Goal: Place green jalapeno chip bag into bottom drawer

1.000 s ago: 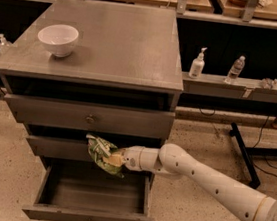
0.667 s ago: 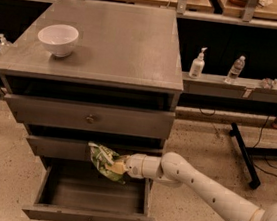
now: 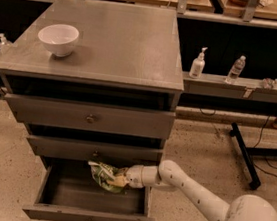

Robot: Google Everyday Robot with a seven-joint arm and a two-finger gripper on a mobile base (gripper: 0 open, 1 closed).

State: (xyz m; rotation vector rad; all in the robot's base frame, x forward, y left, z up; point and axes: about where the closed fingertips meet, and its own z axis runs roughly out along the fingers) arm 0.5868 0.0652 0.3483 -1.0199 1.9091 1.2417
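One gripper (image 3: 121,180) holds bag (image 3: 102,173) over btm drawer (image 3: 87,217).

White bowl (image 3: 58,38) upright on grey cabinet top (image 3: 121,45), near the left edge. On the ledge (image 3: 217,86) to the right, pump bottle (image 3: 198,63) and clear water bottle (image 3: 235,69), near each other, both upright. Black stand leg (image 3: 244,154) on speckled floor (image 3: 2,156).
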